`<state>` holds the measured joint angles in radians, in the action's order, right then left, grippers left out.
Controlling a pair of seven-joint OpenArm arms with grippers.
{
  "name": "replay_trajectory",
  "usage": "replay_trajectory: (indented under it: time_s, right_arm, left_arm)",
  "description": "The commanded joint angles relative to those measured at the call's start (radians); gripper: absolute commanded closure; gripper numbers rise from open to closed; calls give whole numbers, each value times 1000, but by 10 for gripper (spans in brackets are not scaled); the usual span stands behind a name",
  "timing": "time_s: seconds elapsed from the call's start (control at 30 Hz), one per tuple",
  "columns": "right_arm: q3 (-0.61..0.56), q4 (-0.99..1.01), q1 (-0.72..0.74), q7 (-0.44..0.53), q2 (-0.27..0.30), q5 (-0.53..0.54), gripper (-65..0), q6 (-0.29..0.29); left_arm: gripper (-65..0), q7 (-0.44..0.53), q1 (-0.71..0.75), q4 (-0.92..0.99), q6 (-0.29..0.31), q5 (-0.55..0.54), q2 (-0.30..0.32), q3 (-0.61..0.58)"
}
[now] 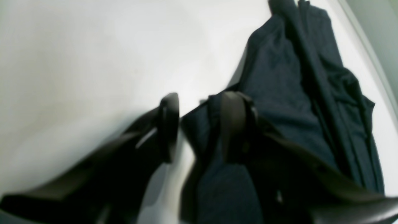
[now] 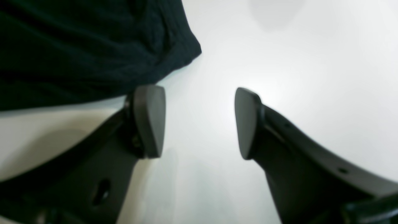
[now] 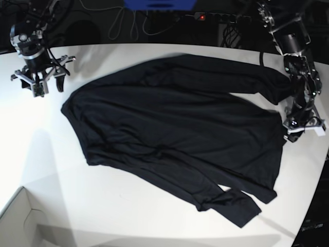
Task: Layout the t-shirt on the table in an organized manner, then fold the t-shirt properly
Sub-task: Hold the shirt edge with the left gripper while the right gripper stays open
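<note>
The t-shirt (image 3: 175, 134), black and long-sleeved, lies spread over the middle of the white worktop (image 3: 46, 154), set at a slant rather than square to the edges. Its body is mostly flat with shallow wrinkles. One sleeve runs along the far side towards the right; the other lies along the near edge of the body, its cuff pointing to the near right. No fold has been made, so by my reading the laying-out is partly done: the body is open, but the sleeves and the right-hand edge want straightening, and all the folding is left.

The left gripper (image 3: 298, 122) is low over the worktop on the right of the base view, at the shirt's right-hand edge where the far sleeve meets the body. In its wrist view the left gripper (image 1: 199, 127) has one finger over bare worktop and the other over dark cloth, with an edge of fabric between them. A gap shows between the fingers, and I cannot tell whether they pinch the cloth or only straddle it.

The right gripper (image 3: 38, 77) stands at the far left corner, apart from the shirt. Its wrist view shows the fingers well apart around bare worktop, holding nothing, with the shirt's edge near the left finger.
</note>
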<state>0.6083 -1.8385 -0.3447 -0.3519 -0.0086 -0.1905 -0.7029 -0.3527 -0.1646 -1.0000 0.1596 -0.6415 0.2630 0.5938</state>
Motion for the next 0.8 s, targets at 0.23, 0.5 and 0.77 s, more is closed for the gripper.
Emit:
replay_trajectory:
  time_s: [0.23, 0.5, 0.77]
  right_arm:
    - [9, -16, 0, 23, 9, 15, -352, 5]
    - [9, -16, 3, 21, 9, 13, -352, 5]
    - [5, -14, 8, 21, 9, 12, -352, 5]
  left_arm:
    - [-217, 31, -112, 79, 8, 55, 19, -79]
    - [-217, 33, -129, 80, 8, 58, 22, -76]
    - [-216, 33, -115, 66, 8, 61, 20, -42]
